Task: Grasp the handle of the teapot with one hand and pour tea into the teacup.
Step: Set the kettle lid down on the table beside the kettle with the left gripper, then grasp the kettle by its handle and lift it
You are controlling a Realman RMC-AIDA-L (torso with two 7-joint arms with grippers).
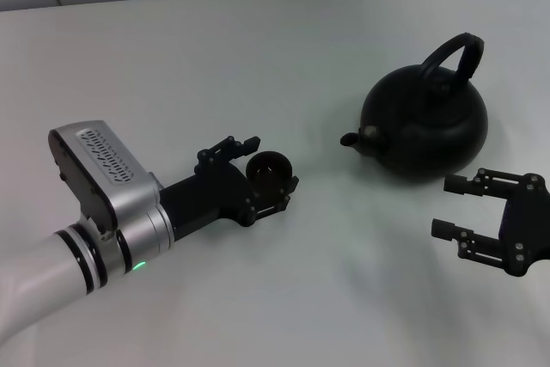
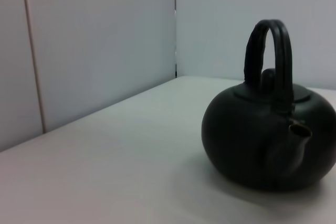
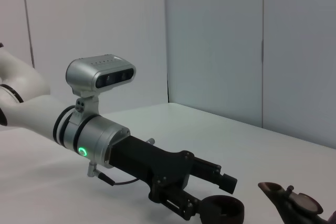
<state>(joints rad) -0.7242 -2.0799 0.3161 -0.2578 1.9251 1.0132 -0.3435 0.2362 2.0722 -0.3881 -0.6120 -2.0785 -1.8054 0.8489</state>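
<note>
Toward the left of the surface (image 1: 258,58), the left gripper (image 1: 262,174) is seen with its jaws closed around the teacup (image 1: 269,171), which is held upright; the cup is judged small, light and brittle. Right of it, apart, the teapot (image 1: 425,126) stands toward the far right edge, spout pointing at the cup. It is judged heavy, rigid and smooth, so it is best taken at the top of the handle (image 1: 455,53). Near the right edge, the right gripper (image 1: 449,206) waits with jaws wide apart, empty, just beside the pot.
</note>
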